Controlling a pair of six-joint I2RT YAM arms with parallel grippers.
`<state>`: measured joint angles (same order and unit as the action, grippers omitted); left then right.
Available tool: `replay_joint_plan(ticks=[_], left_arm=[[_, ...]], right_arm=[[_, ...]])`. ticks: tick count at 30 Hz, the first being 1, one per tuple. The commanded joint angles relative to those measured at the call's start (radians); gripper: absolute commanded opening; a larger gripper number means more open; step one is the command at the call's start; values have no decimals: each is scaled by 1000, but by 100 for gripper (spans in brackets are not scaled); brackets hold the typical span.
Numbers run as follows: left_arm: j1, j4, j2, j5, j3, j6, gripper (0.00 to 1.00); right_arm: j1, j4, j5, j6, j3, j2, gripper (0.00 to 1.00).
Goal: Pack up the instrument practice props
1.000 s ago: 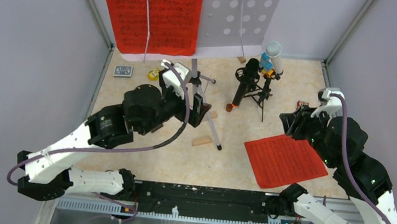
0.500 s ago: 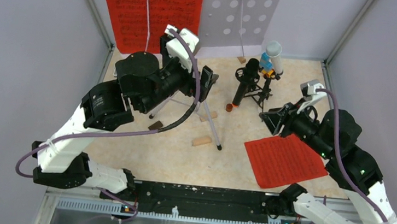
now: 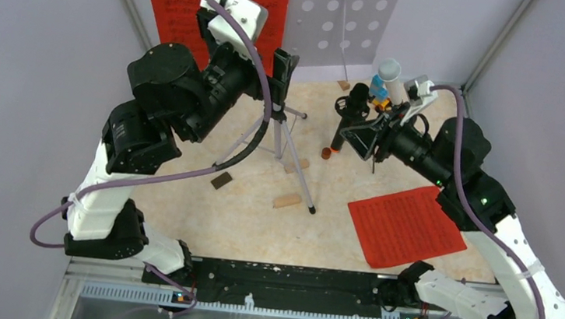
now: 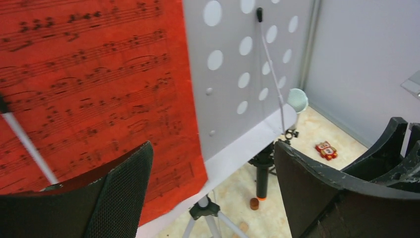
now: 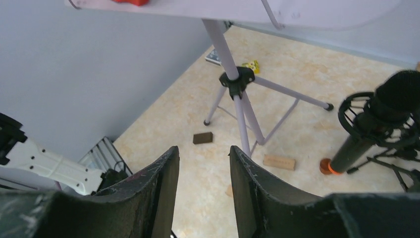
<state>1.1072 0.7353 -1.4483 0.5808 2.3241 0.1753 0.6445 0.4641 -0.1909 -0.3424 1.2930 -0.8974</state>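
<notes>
Your left fingers (image 4: 119,188) stand wide and empty before the music-stand plate (image 4: 237,84) at the surface's far edge. Its top is cut off, and your left arm hides part of the red pages (image 4: 99,99) from above. Your right fingers (image 5: 158,188), narrow and holding nothing, face the silver tripod (image 5: 237,82). The microphone (image 5: 369,129) stands toward the far right corner — partly behind those fingers overhead.

— What's lying on the beige desk (image 3: 249,230)?
— A red sheet-music page (image 3: 406,226), flat on the right. A pale wooden block (image 3: 288,201) just beside one foot of the silver tripod (image 5: 236,82), and a dark block (image 3: 221,180) further left.
</notes>
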Motion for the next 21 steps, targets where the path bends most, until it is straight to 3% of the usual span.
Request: replay_joint_plan(ticks=[1,11,21], left_arm=[[-2,18,27,122,47,18,93],[-2,157,159,94,-10,-111,89],[-1,51,265,153,-162,-63,89]], right_arm=[[-5,-149,-56,-36,106,-64,42],[-5,-447,-194,-119,262,-252,42],[-5,-667,-286,-183,362,-419,43]])
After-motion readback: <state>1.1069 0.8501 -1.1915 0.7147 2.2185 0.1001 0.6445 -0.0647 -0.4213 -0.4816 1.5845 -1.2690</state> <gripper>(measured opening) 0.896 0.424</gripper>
